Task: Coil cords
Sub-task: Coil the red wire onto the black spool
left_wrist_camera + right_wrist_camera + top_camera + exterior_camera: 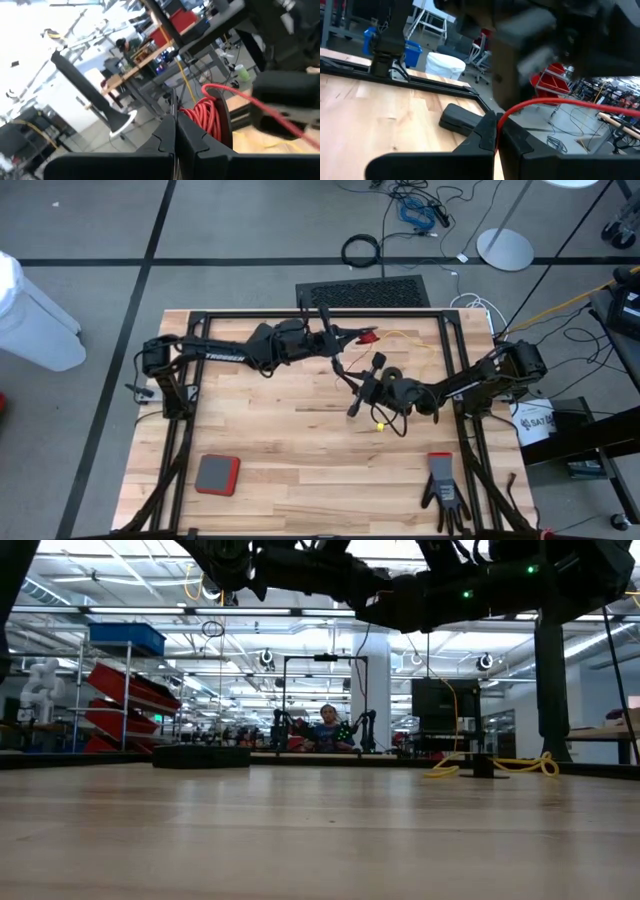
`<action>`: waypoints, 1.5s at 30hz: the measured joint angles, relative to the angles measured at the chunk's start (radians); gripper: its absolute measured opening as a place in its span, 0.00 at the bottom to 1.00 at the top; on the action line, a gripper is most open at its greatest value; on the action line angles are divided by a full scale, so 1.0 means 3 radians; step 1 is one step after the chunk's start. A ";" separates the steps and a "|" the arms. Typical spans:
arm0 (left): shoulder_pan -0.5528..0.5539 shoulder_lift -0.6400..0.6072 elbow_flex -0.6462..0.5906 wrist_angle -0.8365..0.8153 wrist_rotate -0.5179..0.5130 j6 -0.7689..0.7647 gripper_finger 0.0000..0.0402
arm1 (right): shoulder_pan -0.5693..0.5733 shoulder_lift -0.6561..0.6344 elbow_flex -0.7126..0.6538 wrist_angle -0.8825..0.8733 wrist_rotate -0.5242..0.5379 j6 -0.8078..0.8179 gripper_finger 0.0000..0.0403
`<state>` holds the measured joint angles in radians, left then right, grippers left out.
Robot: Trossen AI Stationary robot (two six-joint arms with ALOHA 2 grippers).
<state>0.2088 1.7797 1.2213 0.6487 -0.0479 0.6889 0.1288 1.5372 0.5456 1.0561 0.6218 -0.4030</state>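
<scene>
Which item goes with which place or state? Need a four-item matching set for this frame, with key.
Items:
1. red cord
2. yellow cord
3. black glove
4. red-edged grey pad

Place or state:
A. lower left of the high view, flat on the table
B. partly wound on a black reel
C. lower right of the high view, flat on the table
D. lying loose on the table, seen in the low view

Pairs: 1-B, 2-D, 3-C, 4-A
</scene>
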 joint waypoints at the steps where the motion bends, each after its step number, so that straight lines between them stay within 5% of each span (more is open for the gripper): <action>1: 0.0014 0.0019 0.0000 0.0010 -0.0001 -0.0048 0.00 | -0.0003 0.0000 0.0017 -0.0038 -0.0002 0.0003 0.00; 18: 0.0007 0.0172 0.0096 0.0887 0.0093 -0.0843 0.00 | -0.0301 0.0381 0.0089 0.0422 -0.0138 0.0052 0.00; 29: 0.0004 0.0169 0.0106 0.0814 0.0701 -0.1670 0.00 | -0.0387 0.0651 0.0199 0.0375 0.0022 -0.0095 0.00; 36: 0.0083 -0.0211 0.0106 -0.0108 0.1629 -0.1755 0.00 | -0.0386 0.0468 0.0018 0.0118 0.0179 -0.0109 0.00; 45: 0.0194 -0.0849 0.0112 -0.1905 0.1968 -0.0977 0.00 | -0.0205 0.0067 -0.0033 -0.0627 0.0194 0.0148 0.00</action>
<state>0.2669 1.5249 1.2549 0.0772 0.5425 0.3957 0.0672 1.5572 0.5358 0.8679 0.6800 -0.3586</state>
